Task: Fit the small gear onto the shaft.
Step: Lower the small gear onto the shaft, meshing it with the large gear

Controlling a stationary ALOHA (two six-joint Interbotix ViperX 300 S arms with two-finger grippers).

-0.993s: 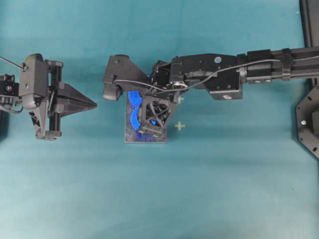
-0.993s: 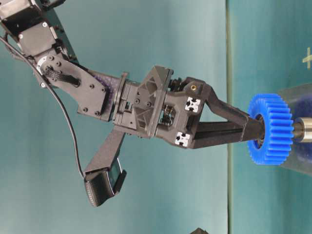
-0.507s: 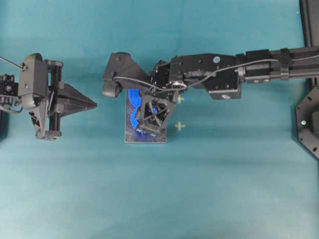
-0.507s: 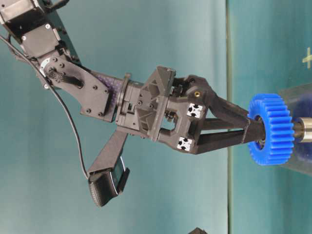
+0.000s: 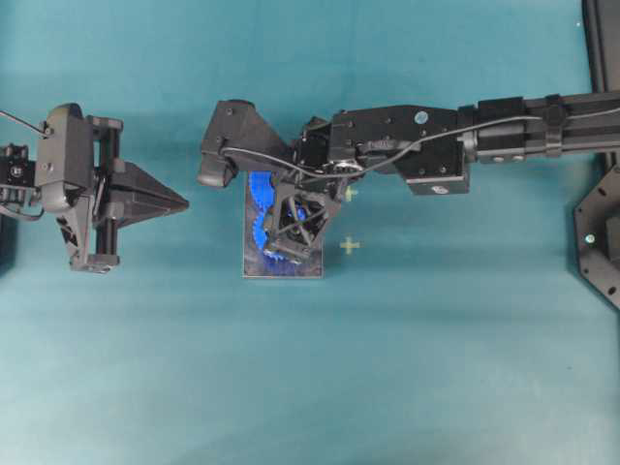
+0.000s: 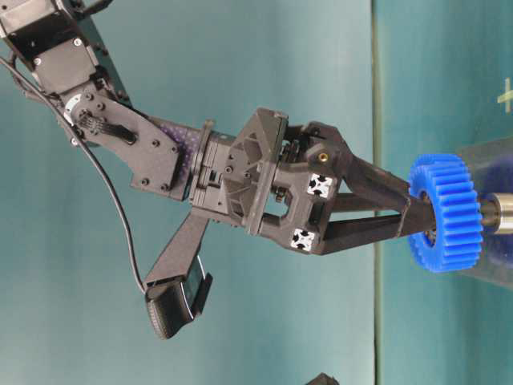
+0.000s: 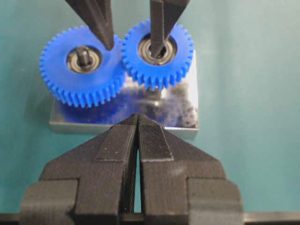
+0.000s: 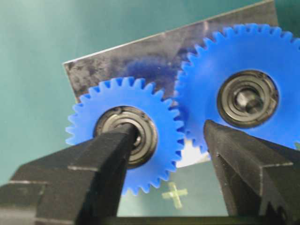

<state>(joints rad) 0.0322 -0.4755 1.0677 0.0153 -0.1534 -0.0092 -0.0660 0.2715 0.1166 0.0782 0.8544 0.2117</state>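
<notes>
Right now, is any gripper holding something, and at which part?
Nothing is held. The right gripper stands open around the small gear, one finger over its bearing, the other beside its rim. The left gripper is shut on nothing.

Small gear [image 7: 158, 54]: bright blue, toothed, silver-and-black bearing at centre. Seated on the shaft [image 7: 155, 95], raised above the grey plate, teeth meshing with the bigger blue gear beside it. Shaft: thin, silvery, upright; only a short length showing beneath the gear, its top hidden.
</notes>
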